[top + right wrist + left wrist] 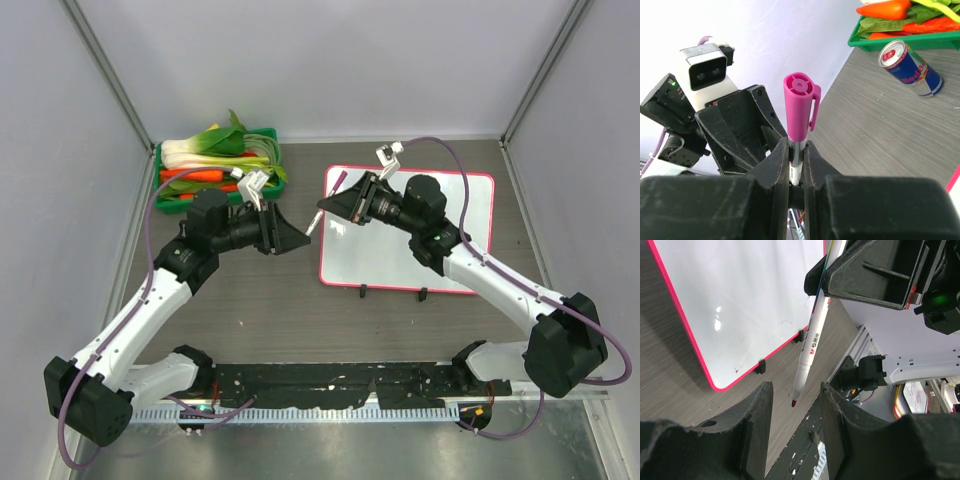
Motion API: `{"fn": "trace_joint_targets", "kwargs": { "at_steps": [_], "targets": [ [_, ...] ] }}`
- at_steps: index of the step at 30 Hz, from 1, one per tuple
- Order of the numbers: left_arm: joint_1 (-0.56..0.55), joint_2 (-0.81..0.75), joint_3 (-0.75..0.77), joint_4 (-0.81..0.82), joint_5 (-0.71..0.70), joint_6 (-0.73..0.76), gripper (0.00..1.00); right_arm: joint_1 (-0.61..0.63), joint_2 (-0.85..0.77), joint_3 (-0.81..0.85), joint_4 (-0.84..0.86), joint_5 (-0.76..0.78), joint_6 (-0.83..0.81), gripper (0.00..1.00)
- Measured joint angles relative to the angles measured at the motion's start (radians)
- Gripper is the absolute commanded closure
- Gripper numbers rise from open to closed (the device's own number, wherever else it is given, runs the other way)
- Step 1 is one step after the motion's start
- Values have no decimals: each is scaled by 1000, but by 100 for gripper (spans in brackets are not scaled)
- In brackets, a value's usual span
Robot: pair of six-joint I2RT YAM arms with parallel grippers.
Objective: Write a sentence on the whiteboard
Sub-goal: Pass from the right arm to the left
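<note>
Right hand is clamped tight on a marker, its two fingers pinching the white barrel just below the pink cap on the back end. The marker's bare reddish tip points at the left hand, which gapes wide with nothing in it. The tip lies at the mouth of the gap between its fingers, apart from both. In the top view the two hands are close together over the bench at mid-frame, just off the left edge of the whiteboard. It lies flat right of centre, pink-framed, with two black feet at its lower edge. Its glossy face reads as white, with only a few faint specks in the left wrist view. A green crate of vegetables sits at the upper left of the top view. In the right wrist view a blue-and-silver can is near it on the bench.
</note>
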Motion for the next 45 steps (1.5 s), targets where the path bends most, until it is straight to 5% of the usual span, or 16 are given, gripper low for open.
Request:
{"fn": "trace_joint_targets", "kwargs": {
  "at_steps": [24,29,31,41,45],
  "targets": [
    [-2,23,-4,63,41,-23,66,0,-1,-32,55,19,71,99],
    [-2,25,-9,63,42,-26,100,0,-8,-39,68,23,76,99],
    [-2,27,-9,70,51,-24,100,0,-10,-39,67,24,78,98],
    [-8,15,-10,59,28,-16,100,-9,-55,-38,-35,23,1,25],
    [-8,-5,-9,45,18,-12,100,-15,-108,-37,-95,22,-48,23]
  ]
}}
